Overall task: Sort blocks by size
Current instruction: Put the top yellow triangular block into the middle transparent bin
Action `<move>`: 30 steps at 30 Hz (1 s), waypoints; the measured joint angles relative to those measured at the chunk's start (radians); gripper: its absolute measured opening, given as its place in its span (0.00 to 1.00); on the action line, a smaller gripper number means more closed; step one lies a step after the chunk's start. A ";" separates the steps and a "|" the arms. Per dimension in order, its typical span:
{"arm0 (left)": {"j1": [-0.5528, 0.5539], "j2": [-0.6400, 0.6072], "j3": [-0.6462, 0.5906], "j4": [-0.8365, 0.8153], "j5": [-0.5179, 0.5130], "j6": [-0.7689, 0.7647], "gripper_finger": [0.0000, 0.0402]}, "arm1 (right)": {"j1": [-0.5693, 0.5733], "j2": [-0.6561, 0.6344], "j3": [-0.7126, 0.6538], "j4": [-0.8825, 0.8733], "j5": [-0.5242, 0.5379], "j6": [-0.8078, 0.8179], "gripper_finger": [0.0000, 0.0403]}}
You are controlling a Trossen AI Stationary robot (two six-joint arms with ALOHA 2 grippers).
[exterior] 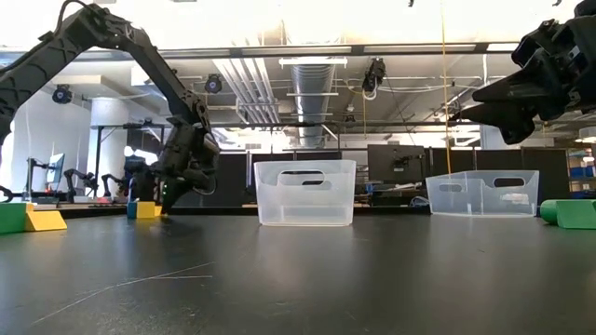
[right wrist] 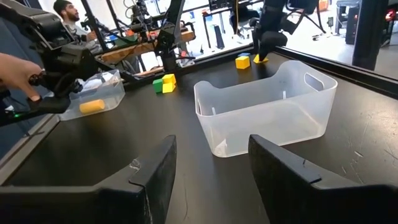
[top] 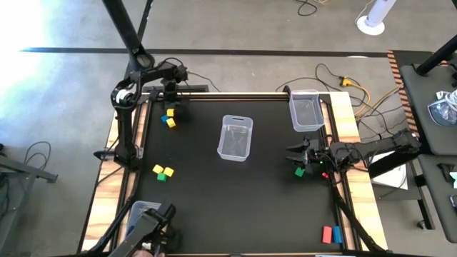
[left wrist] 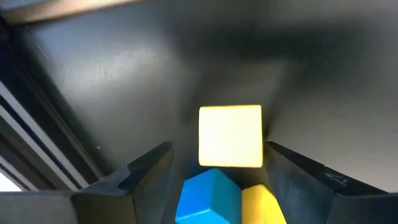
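Black table (top: 243,193): left gripper (top: 170,107) angled down over yellow block (left wrist: 230,135).

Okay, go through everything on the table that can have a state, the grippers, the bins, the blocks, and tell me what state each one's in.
Left gripper: open, low over the far-left blocks.
Yellow cube: on the table between the open fingers, not gripped.
Blue block: beside it, loose.
Right gripper: open, empty, raised at the right edge.
Centre bin: upright, empty.
Far-right bin: upright, looks empty.
Near-left bin: holds one yellow block.
Green block: on the table below the right gripper.
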 joint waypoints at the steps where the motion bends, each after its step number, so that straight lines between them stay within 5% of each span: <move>1: 0.000 0.000 0.003 0.004 -0.004 -0.003 0.58 | 0.000 0.000 0.000 0.000 0.000 0.000 0.48; 30: -0.020 0.009 0.010 -0.025 0.022 -0.038 0.57 | 0.000 0.000 0.000 0.000 0.000 -0.010 0.45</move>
